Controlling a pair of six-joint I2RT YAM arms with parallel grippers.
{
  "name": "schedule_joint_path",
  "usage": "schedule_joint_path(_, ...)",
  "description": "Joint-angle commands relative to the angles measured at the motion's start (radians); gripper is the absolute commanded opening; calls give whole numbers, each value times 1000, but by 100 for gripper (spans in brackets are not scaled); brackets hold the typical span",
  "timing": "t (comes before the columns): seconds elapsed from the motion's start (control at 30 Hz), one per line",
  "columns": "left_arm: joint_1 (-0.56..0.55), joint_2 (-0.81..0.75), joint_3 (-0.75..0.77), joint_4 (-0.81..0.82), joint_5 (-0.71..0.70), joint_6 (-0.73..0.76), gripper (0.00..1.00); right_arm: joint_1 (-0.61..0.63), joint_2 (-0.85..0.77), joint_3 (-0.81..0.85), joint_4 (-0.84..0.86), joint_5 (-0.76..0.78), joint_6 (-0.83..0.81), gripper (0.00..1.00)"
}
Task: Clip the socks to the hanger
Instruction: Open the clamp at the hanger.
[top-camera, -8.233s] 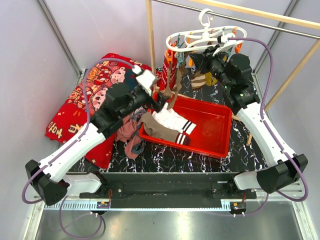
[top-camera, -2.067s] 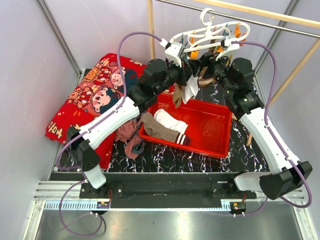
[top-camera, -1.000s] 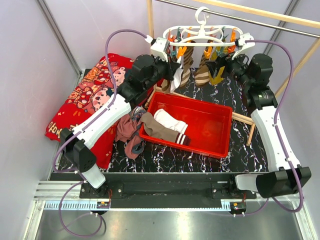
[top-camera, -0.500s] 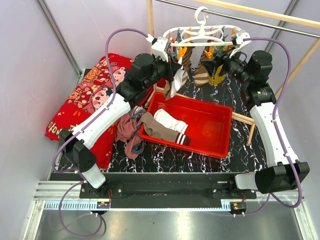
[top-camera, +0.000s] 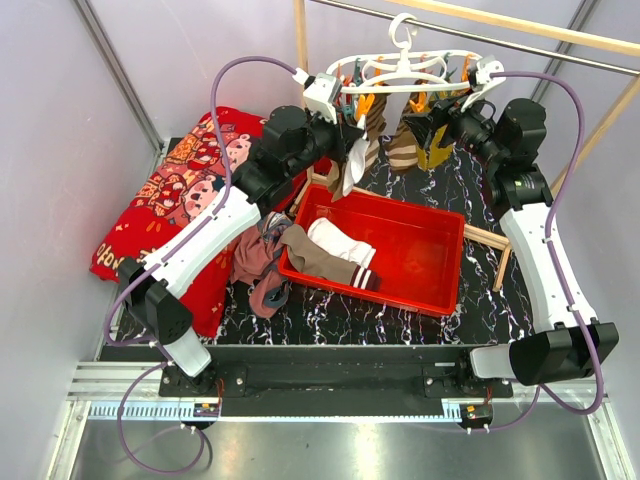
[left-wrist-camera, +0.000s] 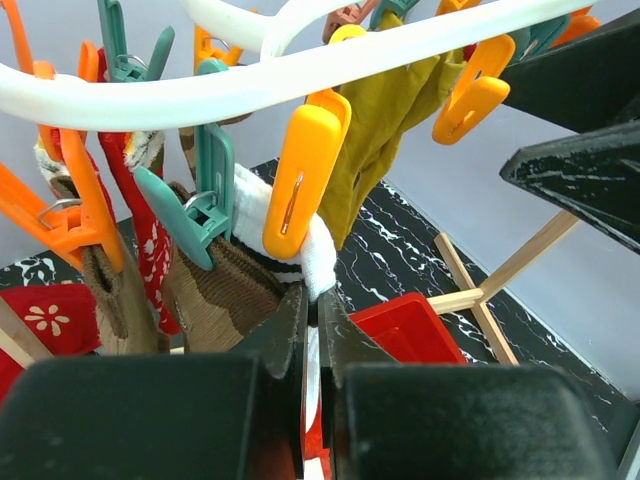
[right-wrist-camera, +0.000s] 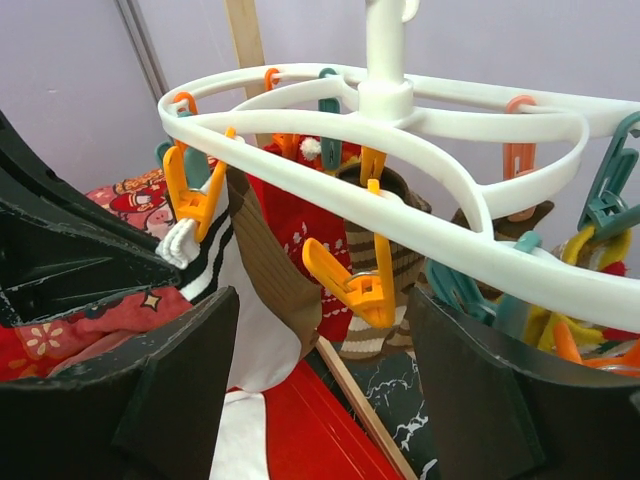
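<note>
left gripper pinched tight on a white sock, sock top touching an orange peg on the hanger, right gripper spread wide, holding nothing, just under the ring's edge, more socks down in the red tray

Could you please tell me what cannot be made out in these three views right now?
- Left wrist view: whether the yellow peg has bitten the white sock held by the left tool; the peg's tip covers the cuff.
- Right wrist view: what the hanger hangs from; the top edge cuts it off.
- Top external view: how many socks lie in the red tray; they overlap.
</note>
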Motion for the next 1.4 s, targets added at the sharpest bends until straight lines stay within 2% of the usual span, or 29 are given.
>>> schedule_joint_path(0.0,7,-17,40,15,33,-6,3,-1,5,60,40,15,-25,75)
schedule_joint_path(0.3,7,-24,40,6,50,1,3,-1,54,103,86,-74,-31,68)
schedule_joint_path(0.8,7,-30,40,-10,65,9,3,-1,108,128,84,-74,-65,63)
schedule_joint_path(0.93,5,-31,40,-14,61,15,3,-1,112,135,89,-79,-56,55)
schedule_joint_path(1.17,7,-30,40,-22,55,27,3,-1,103,135,89,-70,-42,33)
schedule_joint_path(1.37,7,-24,40,-20,38,87,6,-1,77,103,90,-56,26,24)
